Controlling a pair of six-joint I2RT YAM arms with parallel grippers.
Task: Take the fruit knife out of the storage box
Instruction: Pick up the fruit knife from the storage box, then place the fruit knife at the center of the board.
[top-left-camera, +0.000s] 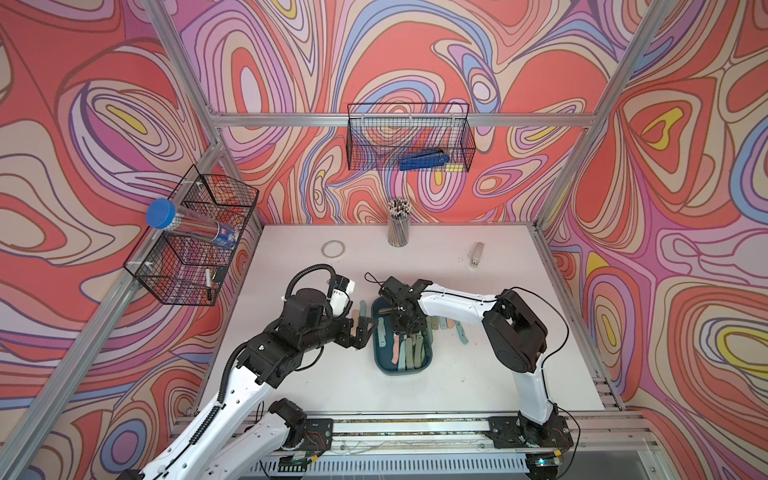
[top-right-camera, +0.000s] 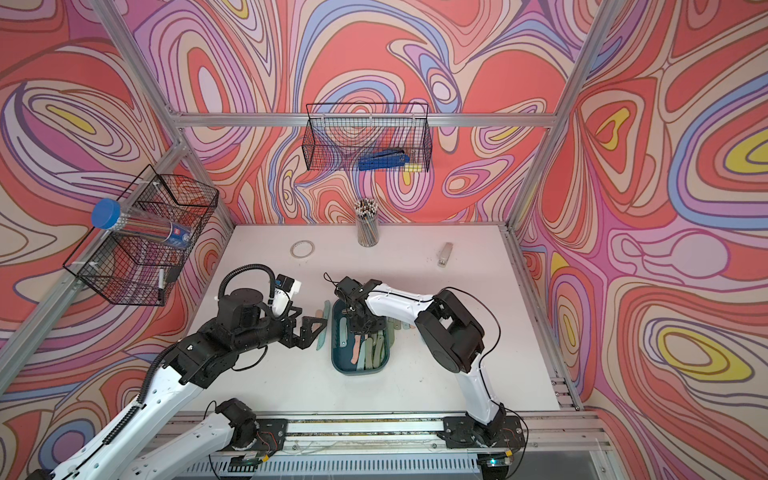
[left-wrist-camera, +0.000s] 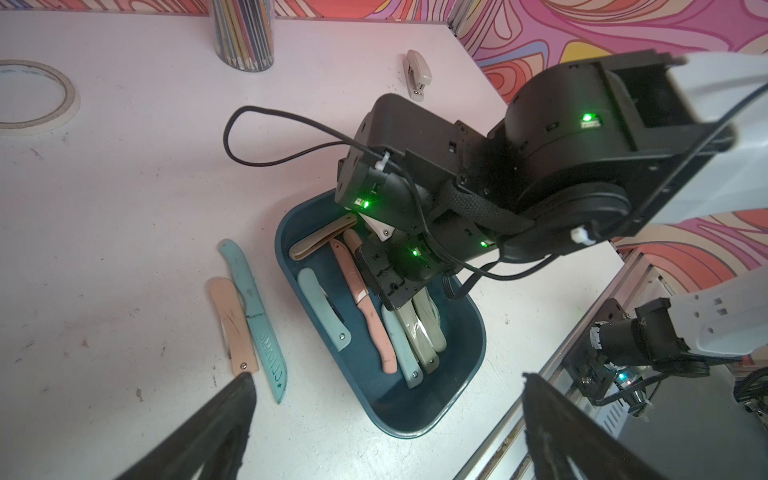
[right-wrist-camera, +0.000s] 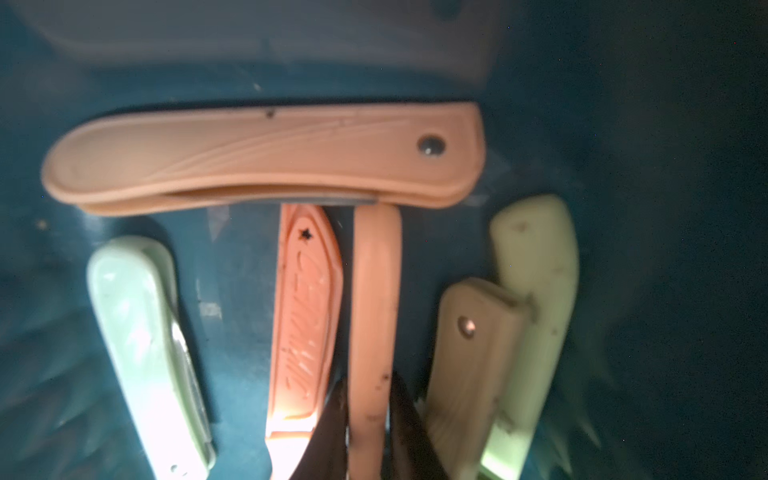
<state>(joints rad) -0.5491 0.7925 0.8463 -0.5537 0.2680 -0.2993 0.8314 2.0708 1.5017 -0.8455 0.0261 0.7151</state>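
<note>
**Position.** The right gripper (right-wrist-camera: 369, 386) stands inside the storage box (top-left-camera: 379, 357), a dark teal rectangular plastic tub with rounded corners and low walls. Its two dark fingers (right-wrist-camera: 328, 440) flank the fruit knife (right-wrist-camera: 374, 299), a slim salmon-pink plastic handle lying on the tub floor among other folded knives. The gap between the fingers is narrow and both lie close against the handle's sides. Whether they press it cannot be told.

**Key relation.** The fruit knife lies directly under the right gripper. Its long axis runs parallel to the long walls of the storage box, and the fingers sit across its narrow width near one end. A straight upward lift appears suitable. The salmon-pink blade (right-wrist-camera: 307, 316) just beside the handle may be disturbed.

**Other arm.** The left gripper (top-left-camera: 365, 332) is spread fully wide and empty, outside the tub just beside its left wall. The right arm is the nearer one.

**Writing.**
- The salmon-pink blade carries a cut-out star and cursive script that cannot be read.
- The light teal open knife (left-wrist-camera: 253, 307) on the white table (left-wrist-camera: 124, 187) carries a star and lettering on its blade, also not legible.
</note>
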